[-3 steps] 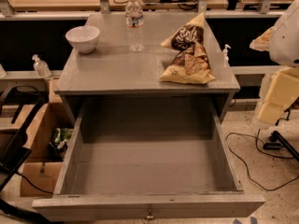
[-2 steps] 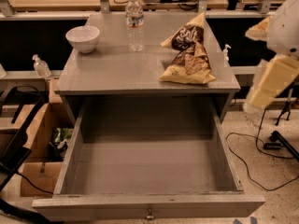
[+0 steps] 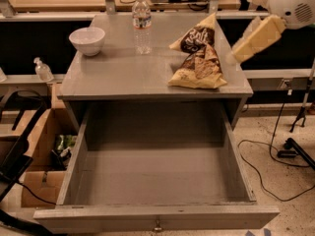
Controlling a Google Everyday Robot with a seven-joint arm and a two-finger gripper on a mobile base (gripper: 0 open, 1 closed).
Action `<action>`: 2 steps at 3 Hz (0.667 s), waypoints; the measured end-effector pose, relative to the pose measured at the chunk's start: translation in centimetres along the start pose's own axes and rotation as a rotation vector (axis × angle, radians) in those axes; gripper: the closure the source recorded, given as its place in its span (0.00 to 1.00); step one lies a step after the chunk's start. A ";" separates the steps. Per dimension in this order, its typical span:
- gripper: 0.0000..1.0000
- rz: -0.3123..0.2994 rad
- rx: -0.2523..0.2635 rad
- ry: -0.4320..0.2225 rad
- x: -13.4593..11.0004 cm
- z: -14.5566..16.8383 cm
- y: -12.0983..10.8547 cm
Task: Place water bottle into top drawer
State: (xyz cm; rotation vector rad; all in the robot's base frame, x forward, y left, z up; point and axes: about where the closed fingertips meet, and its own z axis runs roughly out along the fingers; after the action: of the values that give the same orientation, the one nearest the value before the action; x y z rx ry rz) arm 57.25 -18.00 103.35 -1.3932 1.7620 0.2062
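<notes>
Grey and pulled wide open, the top drawer (image 3: 147, 215) fills the lower frame. The water bottle (image 3: 141, 23) stands upright at top centre on the cabinet top (image 3: 123, 77), between a white bowl (image 3: 87, 40) and a chip bag (image 3: 198, 65). Over the last second the gripper (image 3: 245, 46) has swung up the right edge to the upper right, near the bag. It is open. The reach for the bottle seems only begun.
</notes>
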 end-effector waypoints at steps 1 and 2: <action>0.00 -0.020 0.099 -0.243 -3.4 0.6 -3.3; 0.00 -0.023 0.208 -0.341 -5.2 1.0 -4.4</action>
State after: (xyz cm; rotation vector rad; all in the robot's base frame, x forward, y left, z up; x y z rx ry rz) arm 61.56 -15.25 107.96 -1.1523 1.4417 0.2268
